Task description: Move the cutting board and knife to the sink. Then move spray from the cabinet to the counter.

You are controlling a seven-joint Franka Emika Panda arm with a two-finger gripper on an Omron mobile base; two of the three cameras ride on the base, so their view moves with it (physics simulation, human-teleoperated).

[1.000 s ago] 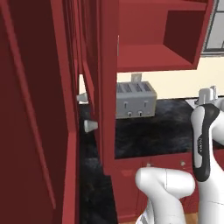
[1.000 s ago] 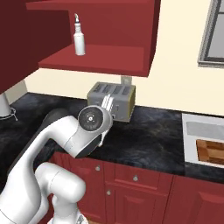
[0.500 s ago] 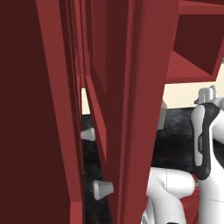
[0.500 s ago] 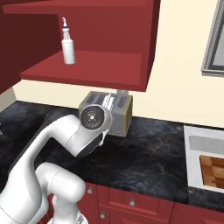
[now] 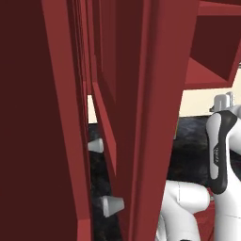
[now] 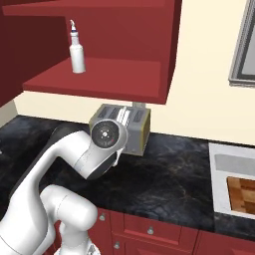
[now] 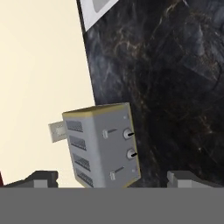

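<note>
The spray (image 6: 76, 47), a small white bottle with a dark collar, stands upright on the open shelf of the dark red cabinet (image 6: 99, 79). Below it runs the black marbled counter (image 6: 174, 174). At the right edge the checkered cutting board (image 6: 244, 191) lies inside the white sink (image 6: 221, 164). The knife is out of view. In the hand view my gripper (image 7: 111, 178) is open and holds nothing. Its dark fingertips (image 7: 41, 178) stand wide apart, pointing down at the counter (image 7: 175, 87) beside the toaster.
A grey toaster (image 6: 137, 127) sits against the wall under the shelf, right behind my wrist; it also lies between my fingertips' line of sight (image 7: 103, 144). A tall red cabinet side (image 5: 127, 117) looms close on the left, with knobbed fronts (image 5: 113, 204) beside it.
Both base views have shifted, so the base has driven: the red cabinet side now looms larger on the left and the shelf looks closer. The gripper stays open.
</note>
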